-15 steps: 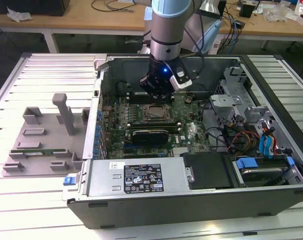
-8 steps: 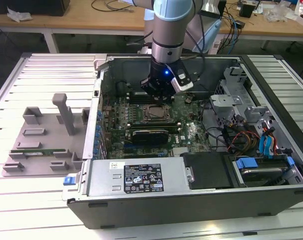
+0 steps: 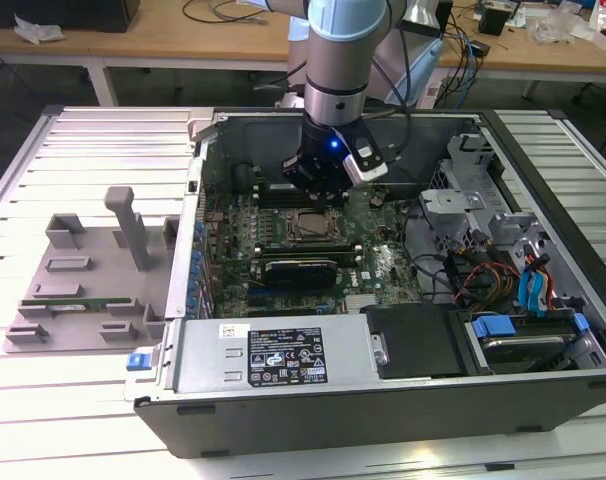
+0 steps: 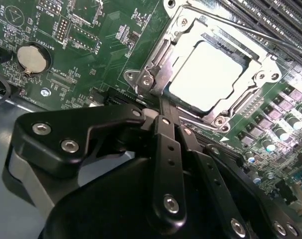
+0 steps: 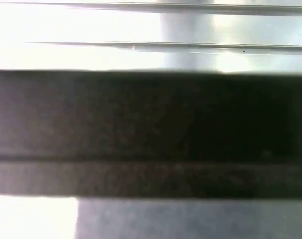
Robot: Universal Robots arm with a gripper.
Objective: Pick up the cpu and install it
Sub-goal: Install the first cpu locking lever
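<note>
**CPU lies in its socket, arm poised just above**

In the second wrist view the cpu [image 4: 208, 74] lies flat inside the metal socket frame [image 4: 156, 64] on the green motherboard [image 4: 101, 45], its pale silver top catching the light. The gripper [image 4: 163, 115] sits at about 7 o'clock from the chip in that picture, its black jaws drawn together with no gap visible between them and nothing held; their tips hang just beside the frame's edge, whether touching it I cannot tell.

By my judgement the chip is light, stiff and slick on top, and fragile underneath, so any hold belongs on its thin opposite edges, kept level, never on the contact face.

The exterior view gives the wider setting: the open computer case [image 3: 430, 376] lying on the slatted bench [image 3: 73, 150], the arm's wrist [image 3: 333, 150] standing over the socket [image 3: 313, 225] at the middle of the board, and a grey tray [image 3: 73, 270] at 9 o'clock from the case. It does not reveal the jaws or the chip's seating, which the second wrist view does. The first wrist view offers a blurred dark band [image 5: 151, 129] between bright strips.
</note>
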